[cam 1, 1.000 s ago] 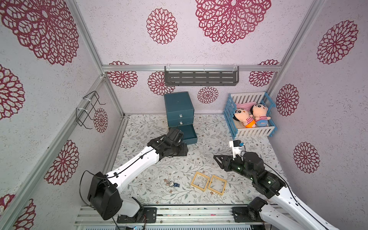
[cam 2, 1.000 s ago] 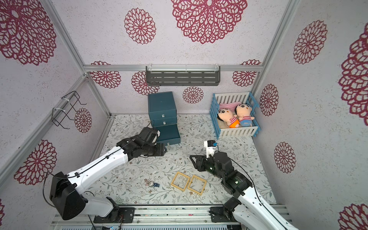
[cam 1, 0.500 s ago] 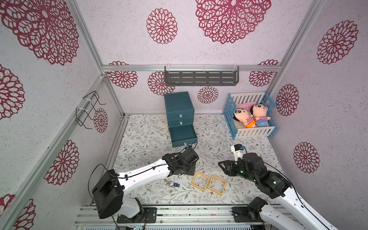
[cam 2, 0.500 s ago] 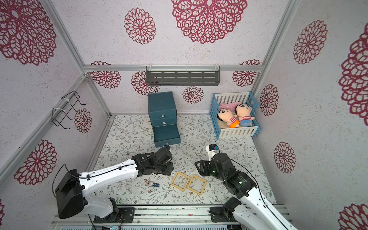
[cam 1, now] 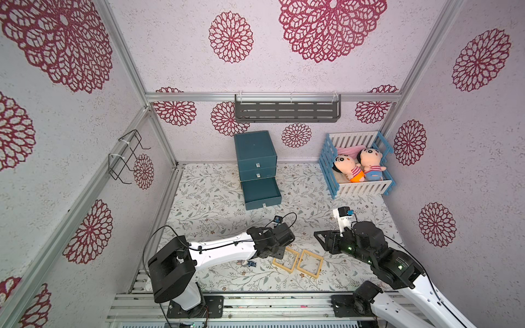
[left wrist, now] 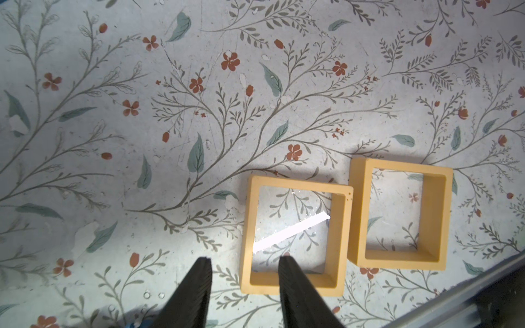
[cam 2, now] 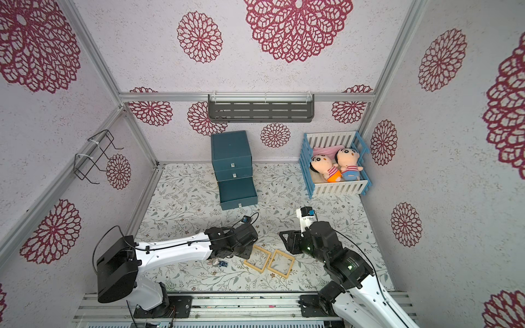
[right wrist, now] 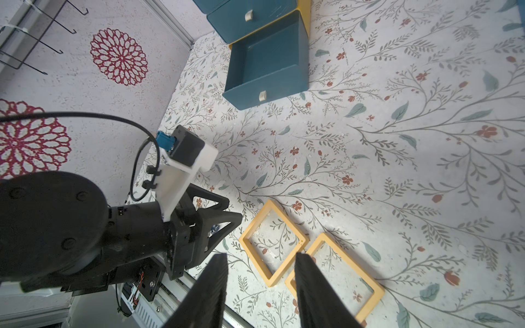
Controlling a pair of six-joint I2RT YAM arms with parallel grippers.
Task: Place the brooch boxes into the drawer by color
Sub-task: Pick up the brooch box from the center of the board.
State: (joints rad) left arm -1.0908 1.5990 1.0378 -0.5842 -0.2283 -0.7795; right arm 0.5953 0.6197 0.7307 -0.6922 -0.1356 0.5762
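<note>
Yellow-tan brooch boxes, the left box (cam 1: 285,259) and the right box (cam 1: 309,263), lie side by side near the desk's (cam 1: 204,198) front edge. The left gripper (left wrist: 244,259) comes down toward the left box's wall, jaws apart and seemingly not touching. The right gripper (right wrist: 261,257) hovers nearby, parted and empty. At the back edge stands the drawer (cam 1: 255,153), its bottom tray pulled out.

A robot test booth dressed as a child's room: aluminium frame posts (cam 1: 127,56) hold panels of flowered wallpaper (cam 1: 176,51), a doll crib (cam 1: 360,188) stands far right, and robot arms (cam 1: 221,250) bolt to a near rail (cam 1: 270,305).
</note>
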